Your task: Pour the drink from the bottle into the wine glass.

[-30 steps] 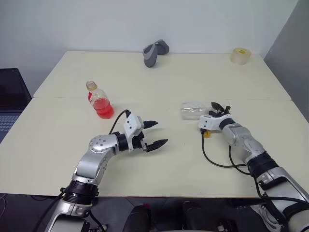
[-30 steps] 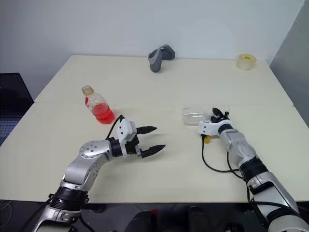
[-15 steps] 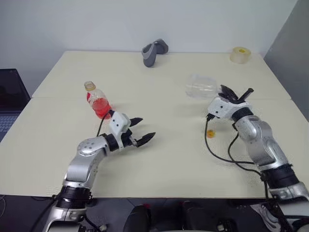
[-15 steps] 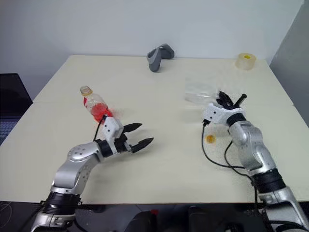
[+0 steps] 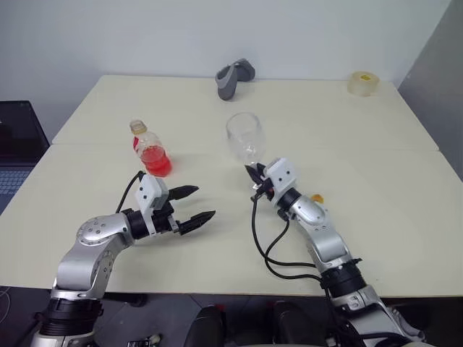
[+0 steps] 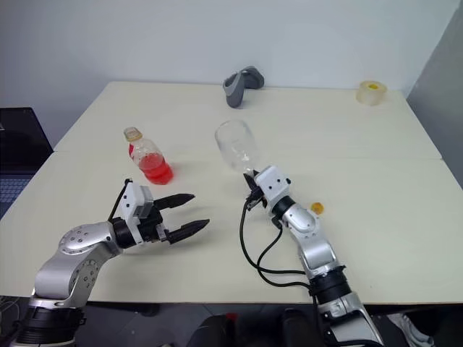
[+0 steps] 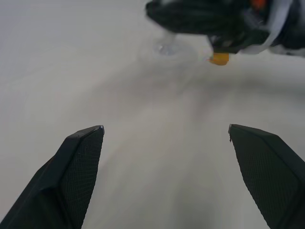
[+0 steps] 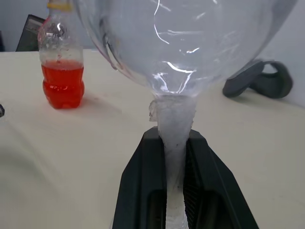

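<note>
The glass (image 5: pixel 244 136) is held by its stem between the closed fingers of the right claw (image 5: pixel 255 176), above the table (image 5: pixel 376 188) near its middle. The long axis of the glass is close to upright, the bowl directly above the claw and the rim uppermost, tilted slightly away from the robot; in the right wrist view the stem (image 8: pixel 174 129) is seen pinched between the two black fingers (image 8: pixel 143 186), with the empty bowl just beyond them. The left claw (image 5: pixel 195 204) is spread wide and holds nothing; it points roughly level toward the right claw, the two being well apart. The bottle (image 5: pixel 150 150) stands upright on the table, neck up, just beyond the left claw and to the left of the right claw; the drink (image 5: pixel 156 160) fills its lower part. A small orange piece (image 5: pixel 316 198) lies on the table just right of the right claw.
</note>
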Robot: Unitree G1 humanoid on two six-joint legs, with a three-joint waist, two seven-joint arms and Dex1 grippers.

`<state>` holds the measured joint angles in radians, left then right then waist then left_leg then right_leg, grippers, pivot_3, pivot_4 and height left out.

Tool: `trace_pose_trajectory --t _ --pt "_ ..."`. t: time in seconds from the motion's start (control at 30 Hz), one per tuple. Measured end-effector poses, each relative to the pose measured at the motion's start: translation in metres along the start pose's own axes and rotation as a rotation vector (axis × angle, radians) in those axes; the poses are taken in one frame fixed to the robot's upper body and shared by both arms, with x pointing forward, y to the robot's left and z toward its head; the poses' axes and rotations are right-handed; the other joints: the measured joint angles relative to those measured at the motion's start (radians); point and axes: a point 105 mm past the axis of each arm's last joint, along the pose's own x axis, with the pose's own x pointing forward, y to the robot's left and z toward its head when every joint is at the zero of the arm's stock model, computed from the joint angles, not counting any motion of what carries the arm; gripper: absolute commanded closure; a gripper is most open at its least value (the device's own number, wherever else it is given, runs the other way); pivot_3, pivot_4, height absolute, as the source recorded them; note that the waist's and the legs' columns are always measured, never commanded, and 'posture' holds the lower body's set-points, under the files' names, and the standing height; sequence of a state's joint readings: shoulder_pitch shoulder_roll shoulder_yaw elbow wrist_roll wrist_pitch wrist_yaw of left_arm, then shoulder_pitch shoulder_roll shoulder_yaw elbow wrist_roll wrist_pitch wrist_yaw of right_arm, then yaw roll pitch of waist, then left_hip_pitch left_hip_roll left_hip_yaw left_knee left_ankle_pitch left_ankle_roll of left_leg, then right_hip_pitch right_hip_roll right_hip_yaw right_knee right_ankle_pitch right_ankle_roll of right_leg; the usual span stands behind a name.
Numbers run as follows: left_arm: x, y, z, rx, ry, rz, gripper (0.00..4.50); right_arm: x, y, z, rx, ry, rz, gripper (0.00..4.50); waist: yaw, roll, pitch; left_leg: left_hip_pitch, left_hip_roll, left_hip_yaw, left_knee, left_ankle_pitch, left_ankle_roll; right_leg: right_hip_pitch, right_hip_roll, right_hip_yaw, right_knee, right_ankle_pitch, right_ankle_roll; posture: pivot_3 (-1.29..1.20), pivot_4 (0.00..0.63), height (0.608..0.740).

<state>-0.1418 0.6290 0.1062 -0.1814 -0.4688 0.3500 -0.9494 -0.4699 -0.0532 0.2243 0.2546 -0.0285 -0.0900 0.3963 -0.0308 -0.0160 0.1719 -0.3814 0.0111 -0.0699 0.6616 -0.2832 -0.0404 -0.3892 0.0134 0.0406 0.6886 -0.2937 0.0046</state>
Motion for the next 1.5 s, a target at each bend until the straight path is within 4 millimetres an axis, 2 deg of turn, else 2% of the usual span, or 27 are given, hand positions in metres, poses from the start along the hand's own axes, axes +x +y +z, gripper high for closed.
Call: trace_pose_trajectory --t 0.2,0.3,0.57,0.7,0.73,0.9,1.27,1.37,1.5 --pt "0.002 0.003 0.004 0.003 -0.005 0.014 0.00 0.010 0.002 -0.014 0.011 0.005 0.036 4.34 -0.003 0.000 0.000 0.000 0.000 0.001 0.000 0.000 0.000 0.000 0.000 0.001 0.000 0.000 0.000 0.00 0.150 0.740" --pt "0.002 0.004 0.005 0.003 -0.006 0.018 0.00 0.008 0.006 -0.023 0.020 0.018 0.064 4.34 -0.003 0.000 0.000 0.000 0.000 0.001 0.000 0.000 0.000 0.000 0.000 0.001 0.001 0.000 0.000 0.00 0.150 0.740" --pt "-0.001 0.006 0.005 0.019 0.010 0.025 0.00 0.003 0.011 -0.037 0.082 0.048 0.119 1.61 -0.003 0.000 0.000 0.001 0.000 0.001 0.000 0.000 0.000 0.000 0.000 0.001 0.001 0.000 0.000 0.00 0.150 0.740" --pt "-0.003 0.008 0.006 0.025 0.012 0.033 0.00 0.002 0.009 -0.037 0.076 0.045 0.117 0.24 -0.003 0.000 0.000 0.001 0.000 0.001 0.000 0.000 0.000 0.000 0.000 0.001 0.001 0.000 0.000 0.00 0.150 0.740" --pt "-0.003 0.008 0.006 0.025 0.012 0.033 0.00 0.001 0.009 -0.037 0.075 0.045 0.119 0.06 -0.003 0.000 0.000 0.001 0.000 0.001 0.000 0.000 0.000 0.000 0.000 0.001 0.001 0.000 0.000 0.00 0.150 0.740" --pt "-0.002 0.010 0.009 0.033 0.005 0.047 0.00 -0.008 0.007 -0.035 0.046 0.046 0.138 0.06 -0.002 0.000 0.000 0.000 0.000 0.000 0.000 0.000 0.000 0.000 0.000 0.001 0.001 0.000 0.000 0.00 0.150 0.740" --pt "-0.001 0.011 0.015 0.049 -0.020 0.081 0.00 -0.050 0.002 -0.031 -0.008 0.143 0.174 0.06 0.000 0.000 0.000 0.000 0.000 0.000 0.000 0.000 0.000 0.000 0.000 0.001 0.001 0.000 0.000 0.00 0.150 0.740" --pt "-0.002 0.010 0.015 0.053 -0.024 0.095 0.00 -0.068 0.000 -0.027 -0.024 0.195 0.216 0.06 0.001 0.000 0.000 0.000 0.000 0.000 0.000 0.000 0.000 0.000 0.000 0.001 0.000 0.000 0.000 0.00 0.150 0.740" --pt "-0.010 0.013 0.007 0.019 -0.020 0.166 0.00 -0.093 0.006 -0.009 -0.049 0.236 0.312 0.06 0.000 0.000 0.000 0.000 0.000 0.000 0.000 0.000 0.000 0.000 0.000 0.001 0.000 0.000 0.000 0.00 0.150 0.740"
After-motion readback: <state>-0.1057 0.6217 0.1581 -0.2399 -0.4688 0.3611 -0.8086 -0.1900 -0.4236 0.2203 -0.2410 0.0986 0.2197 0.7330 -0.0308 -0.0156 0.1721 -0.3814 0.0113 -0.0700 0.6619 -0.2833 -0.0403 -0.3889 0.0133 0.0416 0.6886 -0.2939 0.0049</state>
